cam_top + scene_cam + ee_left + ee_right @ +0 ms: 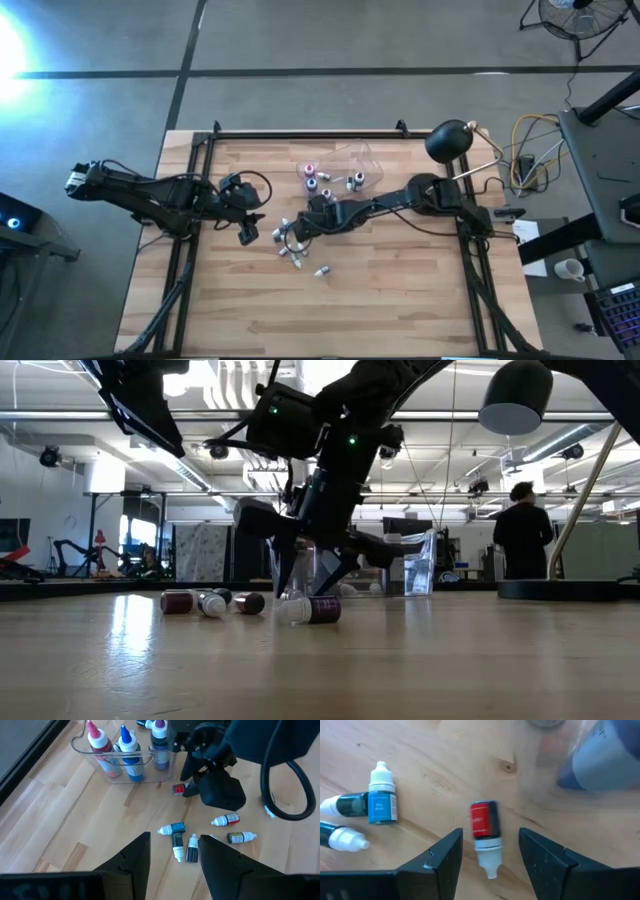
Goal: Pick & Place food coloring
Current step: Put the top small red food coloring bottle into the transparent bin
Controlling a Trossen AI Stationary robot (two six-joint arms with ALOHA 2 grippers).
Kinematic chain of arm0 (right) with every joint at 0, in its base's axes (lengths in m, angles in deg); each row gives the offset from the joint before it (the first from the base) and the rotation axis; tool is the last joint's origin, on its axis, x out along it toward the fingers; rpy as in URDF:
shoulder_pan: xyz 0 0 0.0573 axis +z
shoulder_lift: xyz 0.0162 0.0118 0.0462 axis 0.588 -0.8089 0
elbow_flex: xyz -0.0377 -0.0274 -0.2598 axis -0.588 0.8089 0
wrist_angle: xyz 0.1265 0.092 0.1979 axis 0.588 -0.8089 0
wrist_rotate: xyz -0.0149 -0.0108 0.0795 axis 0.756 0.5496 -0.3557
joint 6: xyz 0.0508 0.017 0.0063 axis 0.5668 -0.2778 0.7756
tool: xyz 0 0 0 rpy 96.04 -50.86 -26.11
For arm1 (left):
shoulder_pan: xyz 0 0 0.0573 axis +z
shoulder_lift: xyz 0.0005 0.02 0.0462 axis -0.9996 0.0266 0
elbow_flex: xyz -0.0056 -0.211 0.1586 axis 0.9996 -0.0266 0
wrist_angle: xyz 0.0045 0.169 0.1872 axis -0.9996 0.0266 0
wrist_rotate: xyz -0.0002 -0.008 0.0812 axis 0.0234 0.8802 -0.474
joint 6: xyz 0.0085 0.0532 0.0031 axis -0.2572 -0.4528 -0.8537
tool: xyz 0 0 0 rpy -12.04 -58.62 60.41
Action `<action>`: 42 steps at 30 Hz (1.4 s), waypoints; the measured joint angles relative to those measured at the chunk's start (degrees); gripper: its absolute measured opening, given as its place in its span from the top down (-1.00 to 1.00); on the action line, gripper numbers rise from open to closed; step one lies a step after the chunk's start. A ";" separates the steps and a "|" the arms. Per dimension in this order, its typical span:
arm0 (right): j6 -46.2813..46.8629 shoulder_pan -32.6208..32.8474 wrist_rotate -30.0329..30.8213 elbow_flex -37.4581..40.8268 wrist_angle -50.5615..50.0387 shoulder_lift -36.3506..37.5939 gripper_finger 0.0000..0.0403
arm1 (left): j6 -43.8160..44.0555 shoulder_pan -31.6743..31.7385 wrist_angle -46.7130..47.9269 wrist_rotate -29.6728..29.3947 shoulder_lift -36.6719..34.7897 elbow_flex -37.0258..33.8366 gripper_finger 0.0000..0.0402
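Several tiny food coloring bottles lie on their sides on the wooden table. My right gripper [297, 231] [490, 836] is open and points down. Its fingers stand on either side of a red-labelled bottle [484, 822] [178, 789] without touching it; the bottle's white tip points back toward the wrist. A blue-labelled bottle [382, 795] and two more lie just beside it. My left gripper [248, 233] [172, 839] is open above the table, with a loose group of bottles [177, 836] lying in front of it. In the low view the right gripper [315, 582] hangs over a bottle [312, 610].
A clear plastic tub [358, 158] [80, 745] stands near the far edge, holding larger red, blue and dark dropper bottles. A black lamp [448, 141] stands at the far right. More small bottles [322, 270] lie toward the near side. Bare wood lies along the near edge.
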 joint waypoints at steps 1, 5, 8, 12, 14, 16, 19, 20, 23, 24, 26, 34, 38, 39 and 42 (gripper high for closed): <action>-0.04 0.11 0.14 0.00 -0.04 -0.05 0.08 | 0.34 0.00 0.05 0.00 0.00 0.00 0.30; -0.75 0.30 0.30 0.02 -0.27 0.10 0.14 | 0.50 0.00 0.15 0.01 0.00 0.00 0.30; -1.70 0.36 -0.48 0.02 -1.21 0.21 0.22 | 0.52 0.00 0.15 0.02 0.00 0.00 0.30; -1.78 0.50 -3.07 0.02 -2.69 0.21 0.39 | 0.57 0.00 0.15 0.02 0.00 0.00 0.30; -1.39 0.80 -3.48 0.04 -3.07 0.21 0.49 | 0.57 0.00 0.15 0.02 0.00 0.00 0.30; -0.12 1.08 -4.69 -0.01 -3.68 0.42 0.59 | 0.57 0.00 0.15 0.02 0.00 0.00 0.30; 0.38 1.92 -8.73 -0.42 -4.40 1.16 0.70 | 0.57 0.00 0.15 0.01 0.00 0.00 0.30; 0.31 2.41 -10.00 -0.38 -4.44 1.57 0.72 | 0.55 0.00 0.16 0.00 0.00 0.00 0.30; 1.05 4.02 -12.05 -0.02 -5.82 4.14 0.75 | 0.54 0.00 0.20 0.02 0.00 0.00 0.30; 1.35 4.64 -11.82 0.09 -6.25 5.78 0.74 | 0.54 0.00 0.15 0.00 0.00 0.00 0.30; 2.53 5.93 -9.10 0.05 -7.03 9.58 0.73 | 0.54 0.00 0.22 0.00 0.00 0.00 0.30; 3.92 6.03 12.06 -0.09 -14.93 24.31 0.67 | 0.90 -0.02 0.09 0.00 0.00 0.00 0.30; 1.30 1.33 13.96 -0.42 -20.56 27.57 0.58 | 1.87 -0.02 -0.04 0.02 0.00 0.00 0.30; -0.01 -0.22 13.68 -0.29 -20.88 27.07 0.54 | 2.01 -0.02 -0.09 0.02 0.00 0.00 0.30; -1.65 -3.97 11.89 0.00 -19.90 25.40 0.34 | 2.51 -0.02 -0.30 0.02 0.00 0.00 0.30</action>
